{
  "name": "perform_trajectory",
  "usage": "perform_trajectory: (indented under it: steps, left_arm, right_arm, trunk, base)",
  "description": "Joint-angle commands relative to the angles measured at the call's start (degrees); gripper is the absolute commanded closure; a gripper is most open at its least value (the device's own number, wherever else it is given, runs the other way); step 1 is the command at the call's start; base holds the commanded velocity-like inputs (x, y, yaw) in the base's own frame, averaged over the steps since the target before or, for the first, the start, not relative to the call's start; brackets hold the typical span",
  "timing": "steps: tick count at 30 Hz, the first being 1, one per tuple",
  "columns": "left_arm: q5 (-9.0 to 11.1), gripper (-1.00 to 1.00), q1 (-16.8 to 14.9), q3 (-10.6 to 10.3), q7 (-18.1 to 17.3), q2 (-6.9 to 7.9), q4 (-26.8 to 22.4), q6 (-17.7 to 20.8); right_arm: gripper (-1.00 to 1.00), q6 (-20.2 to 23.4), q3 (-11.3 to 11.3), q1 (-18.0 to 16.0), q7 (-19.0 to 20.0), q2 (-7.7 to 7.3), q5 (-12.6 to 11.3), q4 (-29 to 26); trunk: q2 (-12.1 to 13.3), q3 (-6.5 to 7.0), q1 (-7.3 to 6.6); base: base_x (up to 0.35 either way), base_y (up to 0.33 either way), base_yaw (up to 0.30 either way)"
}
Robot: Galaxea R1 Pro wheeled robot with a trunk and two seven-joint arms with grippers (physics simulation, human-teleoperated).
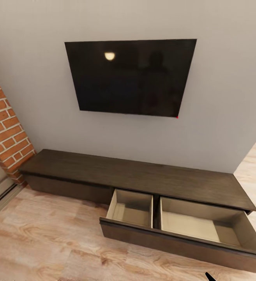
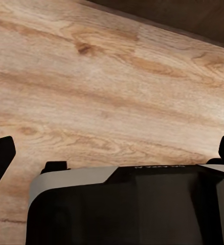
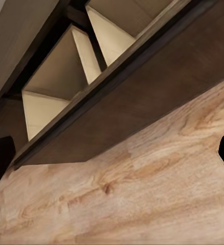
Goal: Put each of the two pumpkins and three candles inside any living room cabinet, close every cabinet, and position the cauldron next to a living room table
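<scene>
Head view showed the long dark cabinet against the grey wall, below a wall-mounted black screen. Its right-hand drawer stood pulled out over the wood floor, split into two pale compartments, both with nothing visible inside. Brick edged the scene at left. Right wrist view looked along the floor at the drawer's dark front, the right gripper released, fingertips wide apart. Left wrist view faced floorboards, the left gripper likewise spread open, holding nothing, above a black and grey part of the robot.
</scene>
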Motion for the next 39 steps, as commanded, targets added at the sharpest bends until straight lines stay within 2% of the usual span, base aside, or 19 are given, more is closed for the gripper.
perform_trajectory:
  steps: [1, 4, 7, 8, 11, 12, 13, 14, 16, 18, 19, 21, 24, 26, 27, 29, 32, 34, 39]
  left_arm:
    - [0.59, -1.0, 0.0, -0.08, -0.08, 0.01, -0.04, 0.07]
    - [0.56, -1.0, 0.0, -0.08, -0.05, -0.02, -0.02, 0.06]
    - [0.35, -1.0, -0.13, -0.14, 0.08, -0.04, 0.14, 0.12]
    - [0.25, -1.0, -0.5, -0.12, 0.21, -0.06, 0.36, 0.16]
    - [0.14, -1.0, -1.19, -0.15, 1.22, -0.13, 1.23, 0.22]
    - [0.1, -1.0, -1.82, -0.23, 2.61, -0.16, 1.94, 0.25]
    - [0.09, -1.0, -2.23, -0.29, 3.5, -0.18, 2.32, 0.28]
    - [0.05, -1.0, -3.04, -0.42, 5.35, -0.23, 3.13, 0.33]
    - [0.03, -1.0, -3.77, -0.55, 6.96, -0.31, 3.88, 0.42]
    - [-0.03, -1.0, -4.64, -0.72, 8.78, -1.12, 4.69, 1.24]
    - [-0.05, -1.0, -4.76, -0.75, 9.05, -1.4, 4.82, 1.61]
    - [-0.09, -1.0, -5.46, -0.88, 9.87, -2.33, 5.44, 3.1]
    - [-0.1, -1.0, -7.0, -0.93, 10.8, -2.78, 7.56, 3.79]
    - [-0.05, -1.0, -8.47, -0.89, 11.04, -2.87, 9.64, 3.96]
    - [0.02, -1.0, -10.27, -0.84, 11.23, -2.93, 12.57, 4.0]
    - [0.19, -1.0, -12.16, -0.79, 11.32, -2.97, 16.22, 3.76]
    - [0.52, -1.0, -15.89, -0.58, 11.23, -3.0, 24.27, 2.96]
    - [0.6, -1.0, -16.89, -0.35, 11.06, -2.87, 26.5, 2.29]
    - [0.62, -1.0, -17.71, -0.14, 10.9, -2.67, 28.13, 1.63]
  right_arm:
    - [-1.0, 0.59, -0.18, -0.03, -0.24, 0.06, -0.42, -0.04]
    - [-1.0, 0.55, -0.1, -0.03, -3.19, 0.78, -0.41, -0.45]
    - [-1.0, 0.5, 0.71, -0.03, -9.96, 1.42, -0.41, -0.68]
    - [-1.0, 0.5, 1.39, -0.06, -13.86, 1.56, -0.41, -0.78]
    - [-1.0, 0.49, 3.36, -0.17, -20.72, 1.75, -0.45, -0.91]
    - [-1.0, 0.49, 5.81, -0.32, -25.66, 2.11, -0.45, -1.09]
    - [-1.0, 0.49, 7.52, -0.42, -28.31, 2.39, -0.42, -1.21]
    - [-1.0, 0.45, 11.49, -0.62, -33.76, 3.0, -0.29, -1.41]
    - [-1.0, -0.04, 16.24, -0.8, -39.56, 3.53, -0.17, -1.55]
    - [-1.0, -2.36, 26.67, -1.35, -50.51, 4.31, -0.05, -1.82]
    - [-1.0, -2.93, 29.29, -1.52, -52.73, 4.43, -0.04, -1.86]
    - [-1.0, -5.0, 38.28, -1.94, -58.49, 4.72, -0.01, -1.94]
    - [-1.0, -7.03, 42.92, -2.11, -60.82, 4.78, -0.14, -1.88]
    - [-1.0, -7.65, 44.09, -2.15, -61.33, 4.75, -0.25, -1.85]
    - [-1.0, -8.1, 44.86, -2.18, -61.65, 4.68, -0.38, -1.71]
    - [-1.0, -8.39, 45.3, -2.2, -61.77, 4.57, -0.58, -1.63]
    - [-1.0, -8.75, 45.7, -2.22, -60.81, 4.34, -0.99, -1.35]
    - [-1.0, -8.83, 45.87, -2.22, -59.11, 4.27, -1.09, -1.25]
    - [-1.0, -8.84, 46.03, -2.23, -55.85, 4.36, -1.18, -1.12]
  trunk:
    - [0.39, 0.14, -0.22]
    - [1.59, 0.63, -0.88]
    - [2.79, 1.09, -1.54]
    - [3.19, 1.25, -1.76]
    - [4.4, 1.71, -2.42]
    - [4.8, 1.86, -2.64]
    - [5.2, 2.0, -2.86]
    - [5.6, 2.13, -3.08]
    - [6.4, 2.39, -3.52]
    - [7.21, 2.64, -3.96]
    - [7.61, 2.76, -4.18]
    - [8.41, 3.0, -4.62]
    - [9.61, 3.35, -5.27]
    - [10.41, 3.61, -5.71]
    - [10.82, 3.75, -5.93]
    - [11.62, 4.06, -6.37]
    - [12.82, 4.57, -7.03]
    - [13.62, 4.92, -7.47]
    - [15.63, 5.81, -8.57]
  base:
    - [0.0, 0.0, 0.149]
    - [0.0, 0.0, 0.203]
    - [0.0, 0.0, 0.252]
    - [0.0, 0.0, 0.265]
    - [0.0, 0.0, 0.269]
    - [0.0, 0.0, 0.261]
    - [0.0, 0.0, 0.25]
    - [0.0, 0.0, 0.234]
    - [0.0, 0.0, 0.226]
    - [0.0, 0.0, 0.215]
    - [0.0, 0.0, 0.21]
    - [0.0, 0.0, 0.204]
    - [0.0, 0.0, 0.199]
    - [0.0, 0.0, 0.195]
    - [0.0, 0.0, 0.193]
    - [0.0, 0.0, 0.191]
    - [0.0, 0.0, 0.169]
    - [0.0, 0.0, 0.138]
    - [0.0, 0.0, 0.112]
